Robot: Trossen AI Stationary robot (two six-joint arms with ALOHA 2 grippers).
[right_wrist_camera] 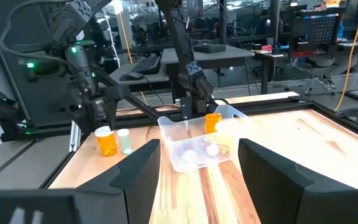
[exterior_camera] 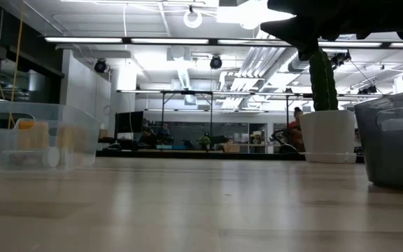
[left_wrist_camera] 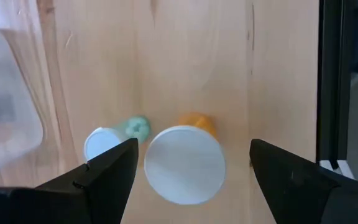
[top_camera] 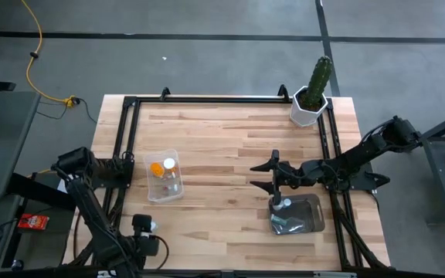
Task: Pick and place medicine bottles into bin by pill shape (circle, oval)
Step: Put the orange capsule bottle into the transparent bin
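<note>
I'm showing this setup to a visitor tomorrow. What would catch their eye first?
Probably the tall green cactus in its white pot at the table's far right corner. Next, the clear bin holding an orange bottle at left, and the left gripper open above two upright white-capped bottles at the near-left edge.

Bright ceiling strip lights (exterior_camera: 152, 40) glare in the low view; the near tabletop (exterior_camera: 187, 210) is blurred.

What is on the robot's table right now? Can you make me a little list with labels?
left gripper: open, above an orange bottle, not touching
beside it: a green bottle
clear bin: holds bottles
right gripper: open, holds nothing, near the dark bin
dark bin: holds bottles
cactus: in a white pot at the table's far corner
</note>
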